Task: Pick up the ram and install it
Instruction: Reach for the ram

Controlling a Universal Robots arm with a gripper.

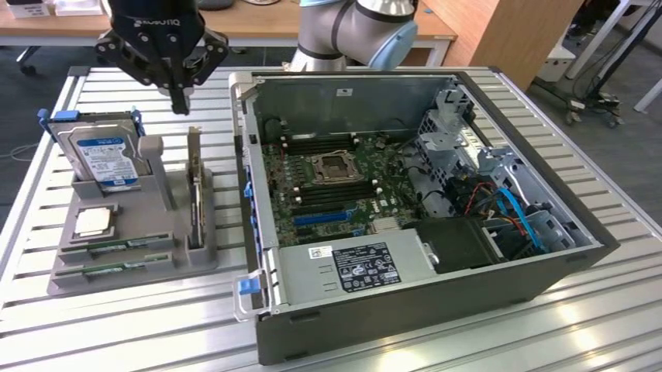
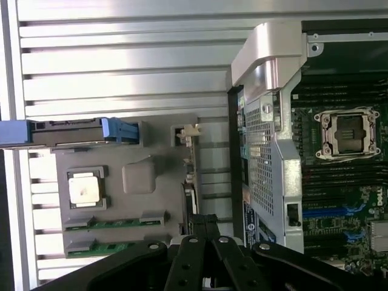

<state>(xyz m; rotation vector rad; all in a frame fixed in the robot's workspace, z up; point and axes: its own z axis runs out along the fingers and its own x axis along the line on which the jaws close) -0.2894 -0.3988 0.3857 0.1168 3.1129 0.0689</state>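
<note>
Claw (image 1: 181,107) pinched shut, fingers together, nothing between them. In the exterior view it hangs above the slatted surface (image 1: 31,201) at the far end of the holder (image 1: 135,267), between drive (image 1: 104,159) and case (image 1: 414,310), clear of all three.

Ram (image 1: 116,248) lies flat in a slot along the holder's near edge. Second stick (image 1: 108,271) lies parallel just in front of it. Both are green and seated in the grey holder, well apart from the claw.

Chip (image 1: 93,222) sits in its square recess just behind the ram. Card (image 1: 194,186) stands upright on edge in the holder's side nearest the case. Drive stands upright at the far end, with blue rails.

Case lies open on the exterior view's right. Board (image 1: 310,194) is exposed, with the socket (image 1: 336,167) in the middle and long dark slots on both sides of it.

Wrist view looks straight down. Claw (image 2: 204,219) tips are closed to a point over the card (image 2: 189,182) side of the holder (image 2: 136,179). Ram (image 2: 115,223) and second stick (image 2: 100,248) lie side by side, off to one side of the tips, not touched. Chip (image 2: 83,189) is beside them. Drive (image 2: 91,130) is beyond. Socket (image 2: 348,130) shows inside the case (image 2: 267,54).
</note>
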